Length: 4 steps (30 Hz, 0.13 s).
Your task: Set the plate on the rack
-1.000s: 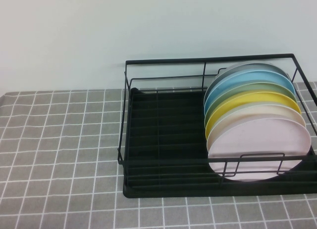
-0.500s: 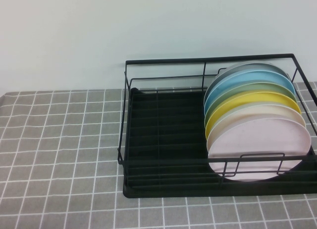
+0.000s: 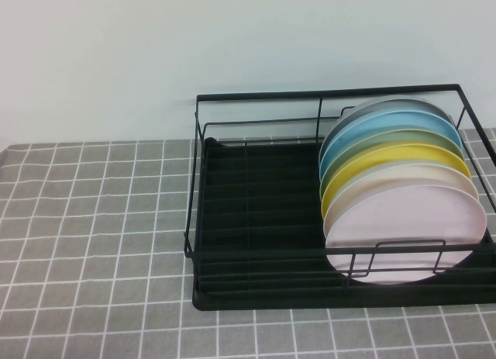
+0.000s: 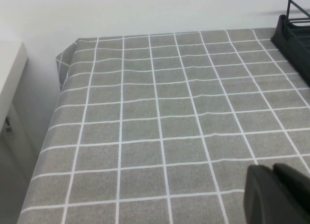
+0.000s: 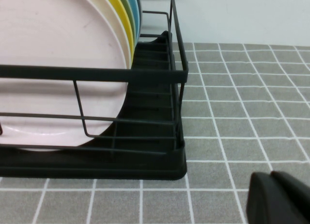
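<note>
The pale pink plate stands on edge at the front of a row of plates in the black wire rack. It also shows in the right wrist view, behind the rack's front rails. My left gripper is shut and empty, low over the grey checked cloth well left of the rack. My right gripper is shut and empty, over the cloth just outside the rack's front right corner. Neither gripper shows in the high view.
Behind the pink plate stand a cream plate, a yellow plate, a green one, a blue one and a grey one. The rack's left half is bare tray. The table's left edge drops beside a white cabinet.
</note>
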Tool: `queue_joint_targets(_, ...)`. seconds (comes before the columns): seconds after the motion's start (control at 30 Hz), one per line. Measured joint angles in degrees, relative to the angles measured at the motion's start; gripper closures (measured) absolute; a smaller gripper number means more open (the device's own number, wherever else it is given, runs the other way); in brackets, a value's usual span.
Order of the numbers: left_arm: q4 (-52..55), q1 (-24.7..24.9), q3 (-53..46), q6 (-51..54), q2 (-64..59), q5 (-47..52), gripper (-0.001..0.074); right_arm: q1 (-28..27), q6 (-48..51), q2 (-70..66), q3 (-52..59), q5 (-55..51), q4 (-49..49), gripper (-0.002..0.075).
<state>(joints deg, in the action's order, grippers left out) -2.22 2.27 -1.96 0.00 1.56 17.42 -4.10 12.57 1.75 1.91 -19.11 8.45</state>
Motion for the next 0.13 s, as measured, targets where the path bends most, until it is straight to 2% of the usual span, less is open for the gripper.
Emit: queue_joint_targets(0.13, 0.0, 0.0, 0.0, 0.0, 0.0, 0.0, 0.0735, 0.0, 0.0, 0.0, 0.0, 0.08, 0.0, 0.0729)
